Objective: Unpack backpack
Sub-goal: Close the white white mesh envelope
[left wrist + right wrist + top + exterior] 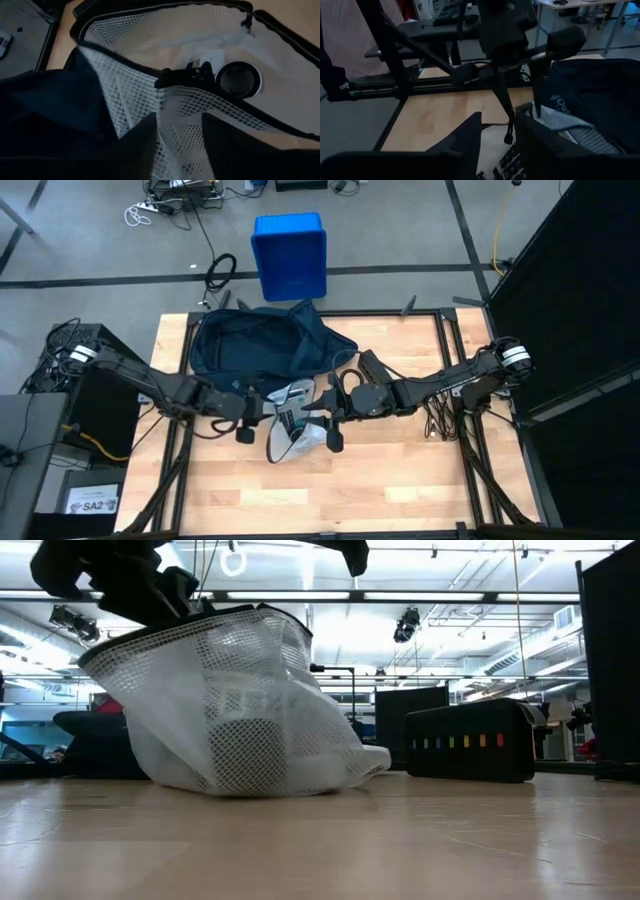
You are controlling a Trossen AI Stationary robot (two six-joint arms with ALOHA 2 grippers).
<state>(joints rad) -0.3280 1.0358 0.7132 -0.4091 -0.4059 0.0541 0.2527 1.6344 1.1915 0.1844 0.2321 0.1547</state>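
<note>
**A:** Where do your two pincers stand now?

**B:** Your left pincer (pixel 244 420) and your right pincer (pixel 331 420) face each other over the middle of the pale wooden desk (pixel 400 480). Between them lies a white mesh pouch with black edge binding (pixel 295 425), lifted on one side. In the low view your left pincer seems to hold its rim. Your right pincer shows its fingers (pixel 470 130) a little apart, with nothing clearly between them. The left pincer is partly open.

**A:** And the bag?

**B:** The large soft dark navy fabric backpack (pixel 255 345) lies just behind both pincers, toward the far edge of the desk. Its long axis runs left to right, the mouth open to you. Your left arm is slightly nearer its body. It looks slack and crumpled.
</note>
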